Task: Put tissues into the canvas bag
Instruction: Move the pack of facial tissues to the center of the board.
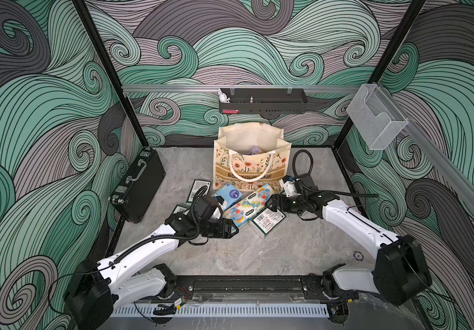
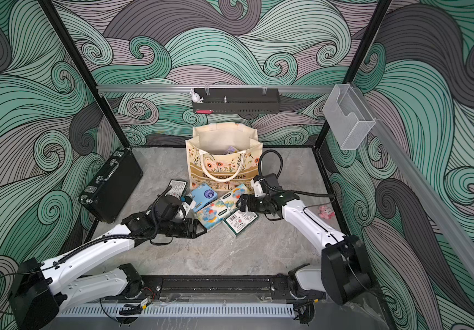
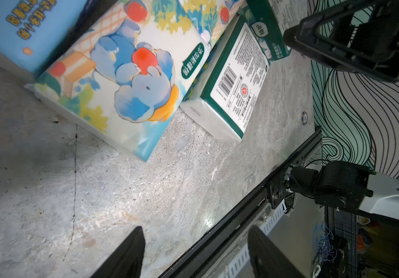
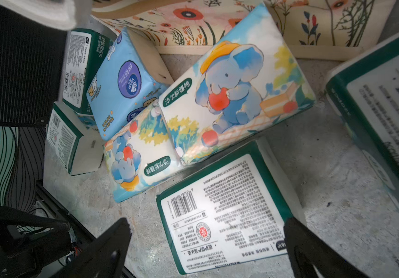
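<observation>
While low, outstretched beside the tissues (image 1: 247, 206), both end effectors (image 1: 235, 228) (image 1: 269, 203) empty, the right wide-jawed, the left part open.

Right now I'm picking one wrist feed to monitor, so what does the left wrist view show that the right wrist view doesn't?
Only the left wrist view: a small round chip at the table edge and the right arm's white link. Only the right wrist view: the canvas bag and two green packs beyond the light blue pack. Both: that light blue pack, an elephant pack and the barcode-labelled green pack.
</observation>
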Controlling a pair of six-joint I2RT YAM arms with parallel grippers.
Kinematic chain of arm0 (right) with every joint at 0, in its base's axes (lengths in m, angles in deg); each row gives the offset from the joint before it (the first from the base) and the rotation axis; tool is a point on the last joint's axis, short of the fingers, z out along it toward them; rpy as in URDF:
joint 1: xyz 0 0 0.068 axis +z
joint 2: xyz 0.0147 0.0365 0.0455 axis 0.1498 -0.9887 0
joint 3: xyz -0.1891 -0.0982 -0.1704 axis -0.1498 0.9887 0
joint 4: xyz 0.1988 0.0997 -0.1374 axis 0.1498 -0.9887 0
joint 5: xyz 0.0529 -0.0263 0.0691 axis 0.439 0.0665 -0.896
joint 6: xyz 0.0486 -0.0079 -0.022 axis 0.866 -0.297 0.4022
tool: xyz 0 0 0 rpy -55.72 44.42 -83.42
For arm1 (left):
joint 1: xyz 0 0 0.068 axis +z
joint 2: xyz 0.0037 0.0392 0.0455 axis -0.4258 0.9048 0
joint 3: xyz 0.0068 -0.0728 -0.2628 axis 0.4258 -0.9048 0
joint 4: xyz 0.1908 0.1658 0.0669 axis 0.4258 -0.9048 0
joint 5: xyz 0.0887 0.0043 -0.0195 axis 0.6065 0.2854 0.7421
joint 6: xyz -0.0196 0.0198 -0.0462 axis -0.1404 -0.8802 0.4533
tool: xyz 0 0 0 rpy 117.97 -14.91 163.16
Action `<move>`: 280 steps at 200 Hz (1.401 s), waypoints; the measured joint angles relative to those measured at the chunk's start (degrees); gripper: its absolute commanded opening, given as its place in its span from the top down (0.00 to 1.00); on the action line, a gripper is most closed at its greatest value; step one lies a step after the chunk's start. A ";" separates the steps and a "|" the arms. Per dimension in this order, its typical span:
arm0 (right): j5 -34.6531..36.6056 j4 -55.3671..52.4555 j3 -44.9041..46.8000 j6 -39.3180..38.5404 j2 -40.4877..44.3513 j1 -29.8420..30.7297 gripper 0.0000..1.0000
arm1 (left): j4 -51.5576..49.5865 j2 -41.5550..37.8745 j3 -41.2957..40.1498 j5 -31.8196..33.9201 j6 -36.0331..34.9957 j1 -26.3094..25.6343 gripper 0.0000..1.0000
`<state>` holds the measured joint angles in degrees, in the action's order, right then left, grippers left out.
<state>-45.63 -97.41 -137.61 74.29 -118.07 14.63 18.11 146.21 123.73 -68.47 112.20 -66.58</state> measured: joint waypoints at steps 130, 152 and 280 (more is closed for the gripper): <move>-3.54 13.29 15.37 7.04 6.08 7.28 0.01 | 3.98 4.46 -3.06 -3.04 1.99 0.00 0.30; -4.39 13.81 17.81 11.04 10.73 11.43 0.01 | 4.48 5.35 -3.06 -3.52 2.10 0.00 0.31; -2.78 8.92 18.95 14.82 21.70 10.54 0.01 | 5.81 10.93 -0.33 -4.48 0.92 0.00 0.38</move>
<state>-48.40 -88.49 -118.66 89.11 -96.36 25.16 23.92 157.13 123.40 -72.95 113.12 -66.58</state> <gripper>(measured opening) 0.992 0.648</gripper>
